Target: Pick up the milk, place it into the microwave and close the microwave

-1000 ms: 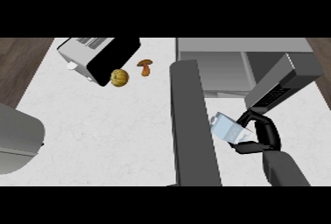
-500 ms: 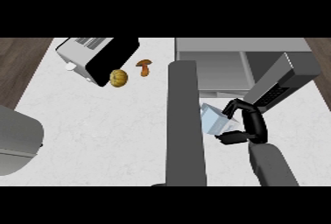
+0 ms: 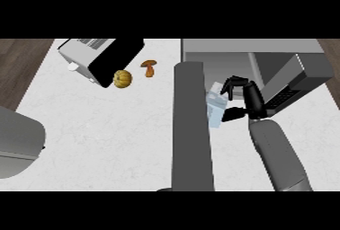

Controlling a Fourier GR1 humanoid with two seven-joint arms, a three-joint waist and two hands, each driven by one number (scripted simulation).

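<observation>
A: Head view: where is the milk (image 3: 215, 107)?

B: It is a pale blue and white carton just right of the long grey microwave door (image 3: 192, 130), which stands open and runs from the worktop's (image 3: 113, 130) near edge toward the far edge; the carton's left side is hidden behind that door.

A: What holds it?

B: Nothing; the right hand's black fingers (image 3: 229, 85) and thumb stand apart at the carton's right side, so the hand is not clasped on the milk; the grey forearm (image 3: 279, 155) comes in from the near edge at the right.

A: And the microwave (image 3: 266, 58) itself?

B: At the worktop's far right corner, grey, with the carton just in front of its opening; whether the carton is already inside I cannot tell.

A: Anything else?

B: Near the far left corner sits a toaster (image 3: 100, 58); just beside it lie a yellow-brown pumpkin (image 3: 122, 79) and a small brown mushroom (image 3: 150, 67); a grey rounded object (image 3: 16, 143) shows at the left edge.
</observation>
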